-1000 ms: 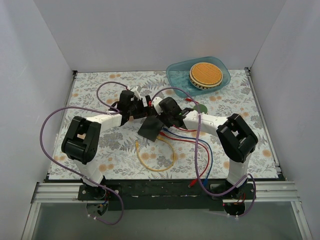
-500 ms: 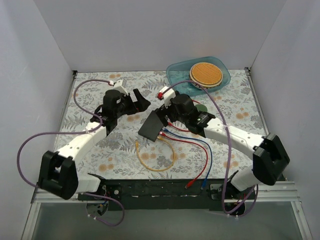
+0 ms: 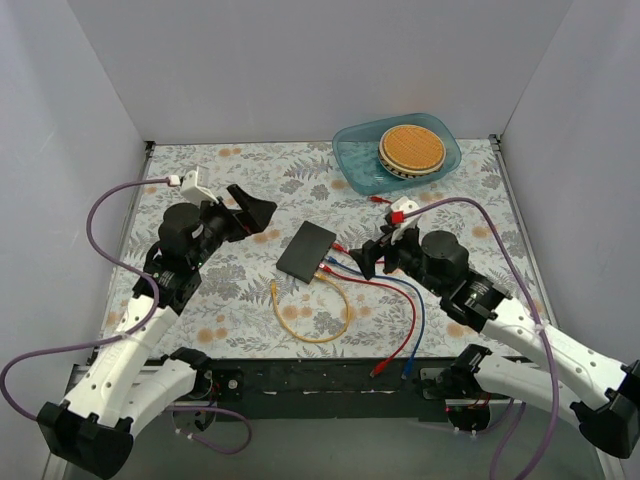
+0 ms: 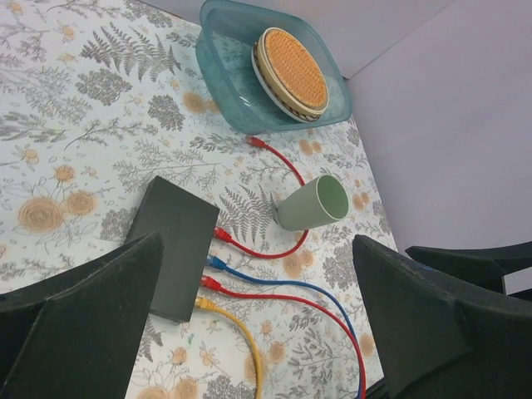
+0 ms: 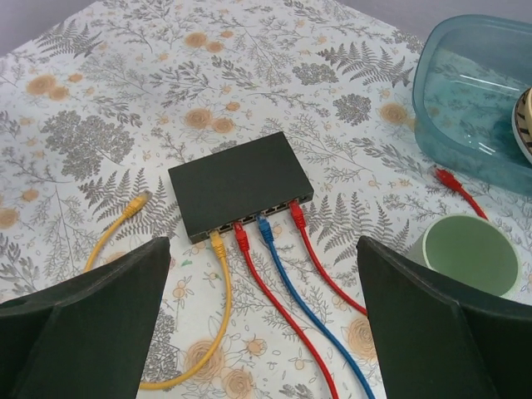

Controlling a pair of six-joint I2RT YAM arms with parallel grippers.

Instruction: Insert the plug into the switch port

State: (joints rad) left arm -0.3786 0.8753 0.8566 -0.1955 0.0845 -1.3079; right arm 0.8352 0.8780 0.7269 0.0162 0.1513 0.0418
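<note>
The flat black switch lies on the flowered table, also in the left wrist view and right wrist view. Along its near edge, the switch ports hold a yellow plug, a red plug, a blue plug and another red plug. My left gripper hangs open to the switch's left, holding nothing. My right gripper stands open to its right, above the cables, with nothing in it.
The yellow cable loops toward the front, its free end on the table. A green cup stands upright beside a loose red plug. A teal container with a round wafer sits at the back.
Both arms have pulled back from the switch, left one leftward, right one rightward. The right gripper has opened wide. The switch now lies flat with its cables plugged in.
</note>
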